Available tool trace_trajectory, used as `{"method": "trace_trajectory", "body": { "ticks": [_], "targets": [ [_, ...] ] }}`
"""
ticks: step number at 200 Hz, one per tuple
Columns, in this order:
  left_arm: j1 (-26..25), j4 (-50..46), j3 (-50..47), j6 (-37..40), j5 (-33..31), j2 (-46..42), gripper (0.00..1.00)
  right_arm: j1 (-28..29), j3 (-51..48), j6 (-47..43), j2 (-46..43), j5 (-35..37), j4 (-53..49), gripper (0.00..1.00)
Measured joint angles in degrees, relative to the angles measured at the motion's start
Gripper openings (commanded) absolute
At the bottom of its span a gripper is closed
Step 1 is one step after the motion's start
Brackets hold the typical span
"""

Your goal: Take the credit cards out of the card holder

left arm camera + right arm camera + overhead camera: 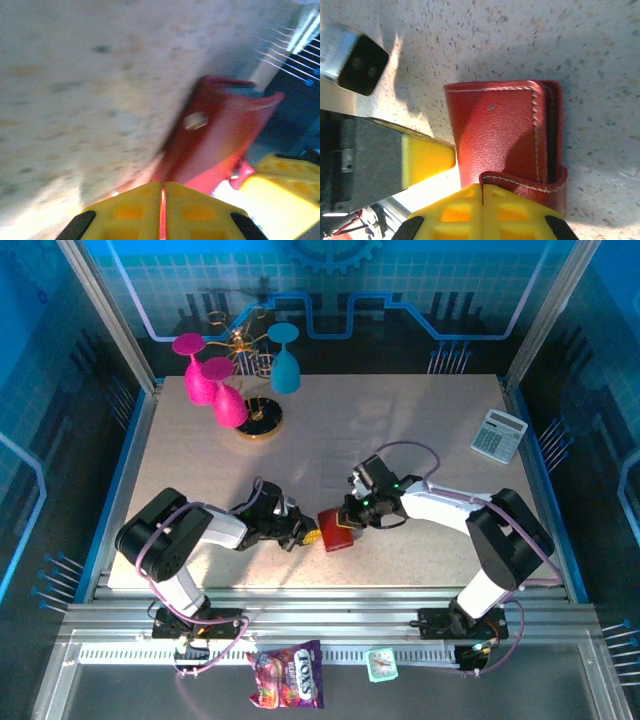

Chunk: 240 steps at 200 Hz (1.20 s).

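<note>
— What is lying about, biggest first?
— The speckled table, with the left arm and the right arm reaching in from its near edge. At the far left is a gold wire stand carrying two pink goblets and a blue goblet, all bowl-down. By the far right edge lies a grey-white calculator. These are well apart from the work. On the metal rail in front of the table lie a purple sweet bag and, just beside it, a small teal packet.
— And the card holder?
— The red card holder sits near the table's near edge, between the two claws. It is folded shut, with its tab wrapped round one edge. A dark gap runs down that side, and I cannot tell what sits in it.
— What crowds it?
— The claws themselves, one at each side.
— How do they stand?
— The left gripper has its yellow pads pressed together, with a thin red line in the seam. Its tips are against the holder's edge, and the right wrist view shows one of its fingers touching the holder's side. The right gripper is closed too, its pads meeting right at the tab's end. It seems to nip the leather; whether the left one does too I cannot tell
</note>
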Motion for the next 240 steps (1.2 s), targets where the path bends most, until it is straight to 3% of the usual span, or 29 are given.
{"method": "trace_trajectory", "body": {
  "ticks": [51, 96, 179, 240],
  "targets": [
    [1.07, -9.57, 2.25, 3.39, -0.72, -2.91, 0.12, -2.10, -3.34, 1.16, -2.10, -3.23, 3.80, 0.00],
    [1.27, -18.73, 11.96, 7.74, -0.87, -6.93, 0.13, -1.90, -4.15, 3.91, 0.92, -7.91, 11.89, 0.00],
    [0.39, -20.39, 10.51, 7.63, -0.92, -3.65, 0.10, -1.55, -6.71, 9.88, 8.07, -13.88, 26.01, 0.00],
    [0.35, -17.94, 9.05, 7.54, -0.66, -0.87, 0.08, -1.55, -7.06, 11.39, 8.74, -14.86, 27.91, 0.00]
  ]
}}
